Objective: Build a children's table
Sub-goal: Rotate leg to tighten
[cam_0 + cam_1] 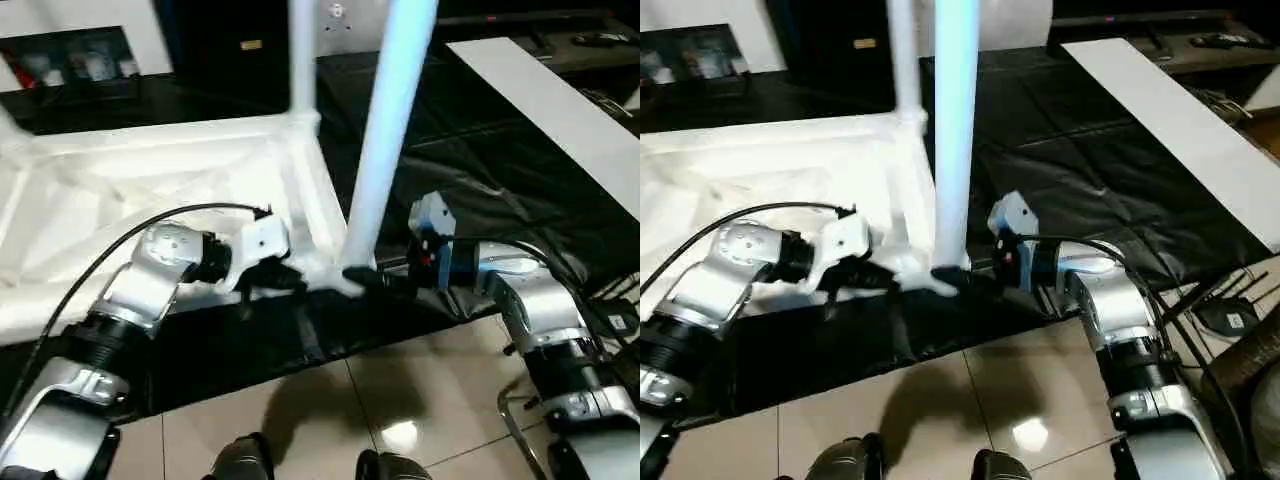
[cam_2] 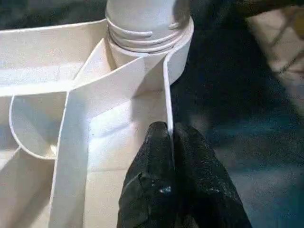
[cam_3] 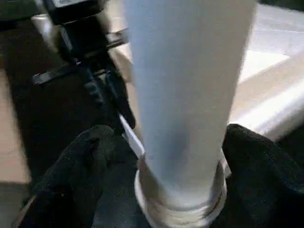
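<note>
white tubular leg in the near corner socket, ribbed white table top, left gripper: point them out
white tubular leg (image 1: 385, 130), left eye view, mid shaft
ribbed white table top (image 1: 120, 200), left eye view, underside rib
left gripper (image 2: 172, 137), left wrist view, fingertips

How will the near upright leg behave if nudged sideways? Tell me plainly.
The leg is a long, smooth tube standing tall from its corner socket, so a nudge high up probably levers it hard. It looks hollow plastic, likely light and slightly flexible. Threads show at its base, so it may wobble if not fully seated.
</note>
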